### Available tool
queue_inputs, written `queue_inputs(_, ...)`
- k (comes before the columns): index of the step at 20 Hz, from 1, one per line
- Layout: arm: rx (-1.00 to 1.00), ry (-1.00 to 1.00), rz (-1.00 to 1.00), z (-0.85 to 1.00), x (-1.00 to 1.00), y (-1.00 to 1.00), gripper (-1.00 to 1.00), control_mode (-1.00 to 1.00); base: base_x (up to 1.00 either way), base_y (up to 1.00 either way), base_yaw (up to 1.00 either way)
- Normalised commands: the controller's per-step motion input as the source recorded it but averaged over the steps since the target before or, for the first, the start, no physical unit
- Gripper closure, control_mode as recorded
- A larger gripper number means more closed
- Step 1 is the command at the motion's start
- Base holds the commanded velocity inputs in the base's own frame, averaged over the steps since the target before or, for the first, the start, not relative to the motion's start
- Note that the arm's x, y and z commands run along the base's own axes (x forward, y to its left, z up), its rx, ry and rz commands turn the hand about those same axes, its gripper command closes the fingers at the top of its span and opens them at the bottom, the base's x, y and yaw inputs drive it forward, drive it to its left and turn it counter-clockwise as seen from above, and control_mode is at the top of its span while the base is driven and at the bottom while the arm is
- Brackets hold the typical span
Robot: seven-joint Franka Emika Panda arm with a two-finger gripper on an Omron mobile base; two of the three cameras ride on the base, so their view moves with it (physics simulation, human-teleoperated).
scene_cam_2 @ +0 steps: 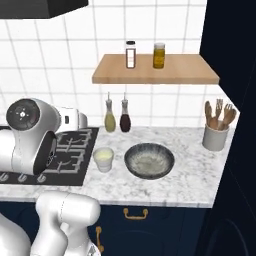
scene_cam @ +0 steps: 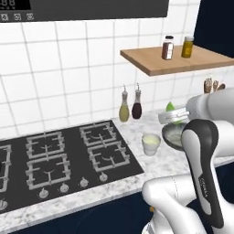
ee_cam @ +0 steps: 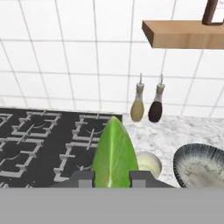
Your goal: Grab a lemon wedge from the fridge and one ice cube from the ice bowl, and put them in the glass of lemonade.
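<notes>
Kitchen counter with hob, seen from my two base cameras and the hand camera. In the hand view I see the gripper (ee_cam: 112, 178) clenched on the lemon wedge (ee_cam: 114, 153), a yellow-green sliver standing upright between the two dark finger tips (ee_cam: 86, 178); its lower end is hidden by the grey gripper body at the bottom of that view. In the left base view the wedge (scene_cam: 170, 107) shows as a small green tip above the white hand. The glass of lemonade (scene_cam: 151, 143) stands on the marble counter (scene_cam: 137, 130) just beside the black gas hob (scene_cam: 64, 157), and in the hand view its rim (ee_cam: 150, 162) is partly covered by the wedge. The ice bowl (scene_cam_2: 149, 160) sits just right of the glass; I cannot make out single cubes in its pale inside, and in the left base view my arm hides most of it. Two spouted bottles, one yellow (scene_cam_2: 110, 120) and one dark (scene_cam_2: 125, 120), stand against the tiled wall. A wooden shelf (scene_cam_2: 155, 70) above carries two jars (scene_cam_2: 131, 54), and a grey utensil jar (scene_cam_2: 215, 136) stands near the counter's right end
</notes>
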Motion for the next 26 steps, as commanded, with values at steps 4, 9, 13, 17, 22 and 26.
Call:
queue_inputs(4,0.00,0.00,0.00,0.00,0.00,0.00,1.00,1.00,0.71,-0.08,0.28)
queue_inputs(9,0.00,0.00,0.00,0.00,0.00,0.00,1.00,1.00,0.62,-0.01,0.27)
queue_inputs(13,0.00,0.00,0.00,0.00,0.00,0.00,1.00,1.00,0.28,0.00,0.14)
queue_inputs(17,0.00,0.00,0.06,-0.04,0.08,0.00,1.00,-1.00,0.17,0.01,0.06)
queue_inputs(22,0.00,0.00,0.00,0.00,0.00,0.04,1.00,-1.00,0.00,0.00,0.00)
queue_inputs(26,0.00,0.01,0.01,0.00,0.02,0.00,1.00,-1.00,0.00,0.00,0.00)
